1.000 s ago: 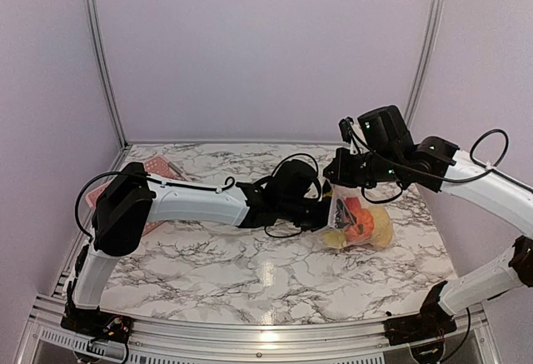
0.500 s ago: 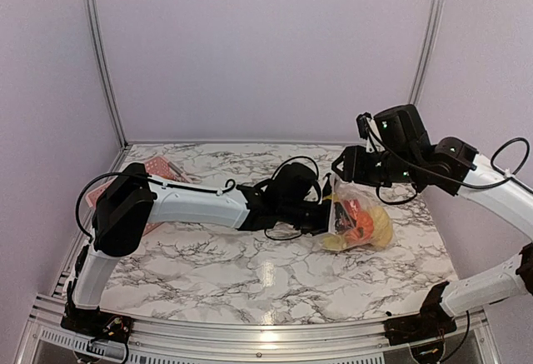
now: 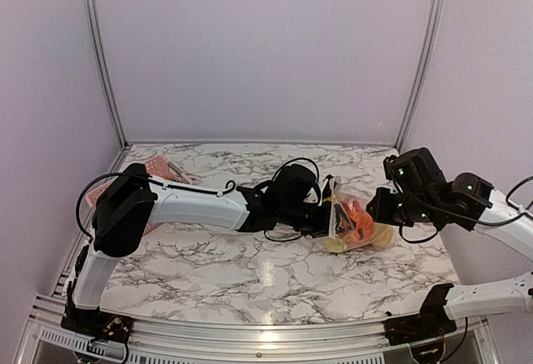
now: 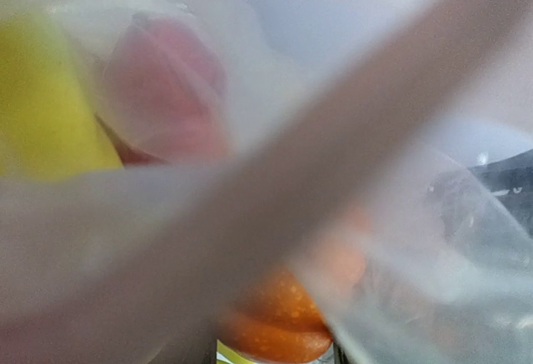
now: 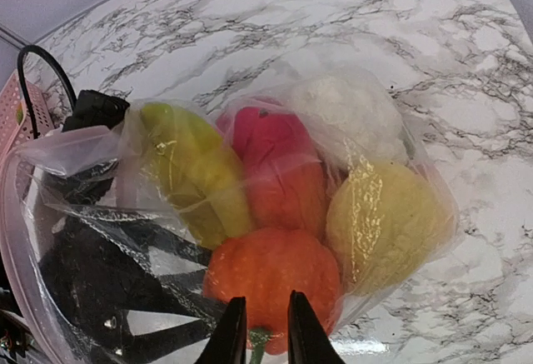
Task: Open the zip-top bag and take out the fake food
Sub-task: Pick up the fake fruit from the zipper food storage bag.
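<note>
The zip-top bag (image 3: 372, 236) lies on its side right of centre on the marble table, clear and crinkled (image 5: 420, 160). Inside is the fake food: an orange piece (image 5: 271, 276), a yellow-green one (image 5: 196, 172), a red-pink one (image 5: 271, 156), a lemon (image 5: 387, 222) and a white one (image 5: 346, 106). My left gripper (image 3: 327, 218) is in the bag's mouth. Its dark fingers (image 5: 125, 243) show through the film, their spread unclear. Blurred film (image 4: 358, 131) and the orange piece (image 4: 279, 322) fill the left wrist view. My right gripper (image 5: 261, 324) (image 3: 376, 207) is nearly closed at the bag's right end, film and a green stem beyond the narrow, empty gap.
A pink slatted basket (image 3: 154, 168) sits at the back left of the table, its edge (image 5: 12, 114) also in the right wrist view. Purple walls enclose the table on three sides. Black cables loop over the left wrist (image 3: 296, 168).
My right gripper let go of the bag's top, swung down and to the right, and has narrowed at the bag's right end. The bag sank lower. The left arm barely moved.
</note>
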`<control>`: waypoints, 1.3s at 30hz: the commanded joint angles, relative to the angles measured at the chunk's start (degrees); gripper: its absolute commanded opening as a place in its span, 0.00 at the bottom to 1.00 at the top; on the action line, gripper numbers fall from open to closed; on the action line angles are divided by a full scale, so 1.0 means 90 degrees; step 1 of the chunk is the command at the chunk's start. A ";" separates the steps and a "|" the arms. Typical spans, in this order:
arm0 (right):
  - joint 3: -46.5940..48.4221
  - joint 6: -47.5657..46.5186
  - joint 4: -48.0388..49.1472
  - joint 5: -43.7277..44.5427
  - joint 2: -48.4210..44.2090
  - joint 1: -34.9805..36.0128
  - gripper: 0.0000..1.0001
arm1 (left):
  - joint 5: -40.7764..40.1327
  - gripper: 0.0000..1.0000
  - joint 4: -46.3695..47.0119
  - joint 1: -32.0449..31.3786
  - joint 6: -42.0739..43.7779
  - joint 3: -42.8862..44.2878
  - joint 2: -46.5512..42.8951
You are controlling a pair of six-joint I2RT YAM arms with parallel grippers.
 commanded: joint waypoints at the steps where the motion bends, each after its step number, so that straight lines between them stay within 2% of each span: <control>1: -0.0181 0.0403 -0.0346 0.0269 -0.0347 -0.0062 0.14 | 0.0100 0.44 0.0020 -0.0039 -0.0048 -0.0077 0.0056; 8: -0.0664 0.0378 -0.0158 0.0013 -0.0324 -0.0159 0.05 | 0.0087 0.44 0.0018 -0.0039 -0.0046 -0.0080 0.0047; 15: -0.0854 0.0255 0.0200 -0.0132 -0.0124 -0.0273 0.02 | 0.0093 0.45 0.0005 -0.0039 -0.0047 -0.0049 0.0074; 21: -0.0883 0.0092 0.0589 -0.0415 0.0086 -0.0286 0.02 | 0.0110 0.63 -0.0013 -0.0039 -0.0047 -0.0020 0.0114; 32: -0.0738 -0.0202 0.1027 -0.0831 0.0327 -0.0271 0.05 | 0.0109 0.84 -0.0080 -0.0048 0.0010 0.0101 0.0201; 39: -0.0752 -0.0276 0.1032 -0.0883 0.0402 -0.0278 0.14 | 0.0046 0.89 -0.0001 -0.0048 -0.0036 -0.0119 0.0142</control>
